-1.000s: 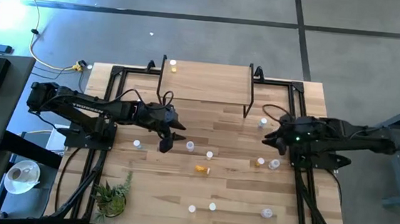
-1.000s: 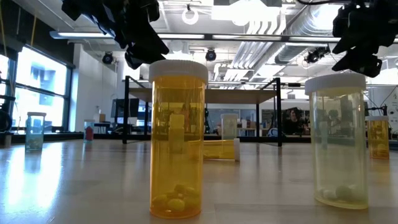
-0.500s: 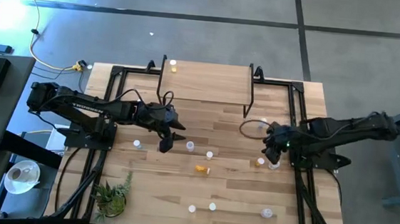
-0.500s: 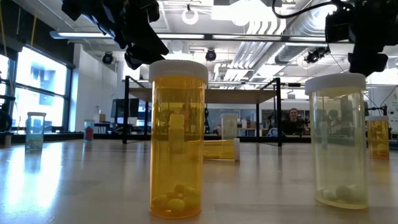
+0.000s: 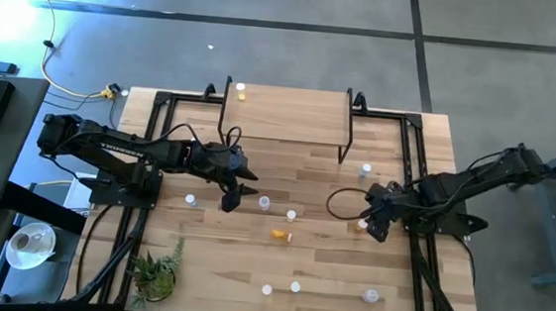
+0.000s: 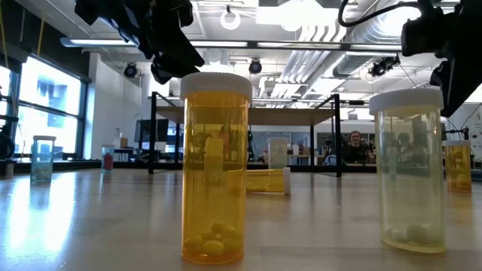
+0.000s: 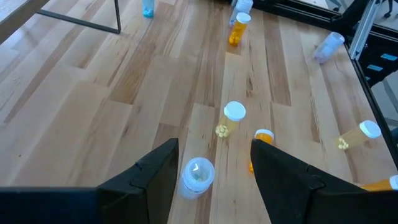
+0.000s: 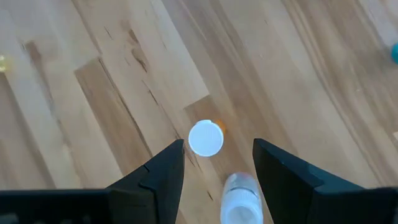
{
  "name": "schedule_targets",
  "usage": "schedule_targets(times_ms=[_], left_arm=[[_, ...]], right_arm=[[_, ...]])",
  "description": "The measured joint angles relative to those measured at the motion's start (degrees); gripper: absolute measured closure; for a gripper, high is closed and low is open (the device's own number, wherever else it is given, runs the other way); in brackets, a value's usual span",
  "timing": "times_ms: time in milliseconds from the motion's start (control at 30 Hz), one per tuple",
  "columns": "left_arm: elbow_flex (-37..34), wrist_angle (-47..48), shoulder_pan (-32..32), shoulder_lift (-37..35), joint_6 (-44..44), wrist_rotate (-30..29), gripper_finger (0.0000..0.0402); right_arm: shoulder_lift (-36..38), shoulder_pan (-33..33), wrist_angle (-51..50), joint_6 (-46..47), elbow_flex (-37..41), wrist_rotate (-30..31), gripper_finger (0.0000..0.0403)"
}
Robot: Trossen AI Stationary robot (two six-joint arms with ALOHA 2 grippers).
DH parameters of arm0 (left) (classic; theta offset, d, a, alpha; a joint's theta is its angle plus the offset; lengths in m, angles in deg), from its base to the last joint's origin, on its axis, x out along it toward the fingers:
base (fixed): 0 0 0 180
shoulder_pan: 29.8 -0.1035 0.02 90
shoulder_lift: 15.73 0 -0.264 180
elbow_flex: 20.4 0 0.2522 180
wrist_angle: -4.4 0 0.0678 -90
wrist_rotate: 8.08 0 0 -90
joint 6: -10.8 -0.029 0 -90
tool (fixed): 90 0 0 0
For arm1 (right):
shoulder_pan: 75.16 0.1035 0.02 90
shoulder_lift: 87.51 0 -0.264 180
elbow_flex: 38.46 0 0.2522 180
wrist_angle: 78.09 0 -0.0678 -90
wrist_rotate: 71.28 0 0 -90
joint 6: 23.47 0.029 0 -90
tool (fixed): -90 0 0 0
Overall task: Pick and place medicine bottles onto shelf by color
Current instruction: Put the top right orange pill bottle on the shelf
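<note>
A: Why do we see the right tool (image 5: 376,223) poised over that cluster on the right of the worktop (image 5: 309,267)?
B: We judge it is lining up a pick; its wrist view shows the fingers spread apart and empty, looking straight down on a white cap with an orange body (image 8: 206,137) beneath, and a clear bottle (image 8: 240,198) sits between the fingers nearer the camera; which of the two it means to take, we cannot say for sure.
A: And the shelf (image 5: 286,111)?
B: It stands at the far edge, bearing one small orange bottle (image 5: 240,95) at its left end; the other medicine bottles are scattered over the worktop, one orange bottle lying on its side (image 5: 281,235) near the middle.
A: The arms?
B: The right arm reaches in low from the right, bent downward; the left tool (image 5: 232,198) hangs left of centre, fingers parted and holding nothing, with a clear bottle (image 7: 198,176) just ahead between them.
</note>
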Motion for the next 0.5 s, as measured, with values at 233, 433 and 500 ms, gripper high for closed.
schedule_targets(times_ms=[233, 433, 500], left_arm=[[0.0, 0.0, 0.0, 0.0, 0.0, 0.0, 0.0211], [0.0, 0.0, 0.0, 0.0, 0.0, 0.0, 0.0211], [0.0, 0.0, 0.0, 0.0, 0.0, -0.2, 0.0211]], right_arm=[[-3.6, 4.1, 0.0, -2.9, 0.0, 3.5, 0.0222], [-7.1, 6.2, 1.5, -6.3, 0.0, 3.8, 0.0222], [-8.4, 6.4, 2.8, -7.7, 0.0, 3.9, 0.0222]])
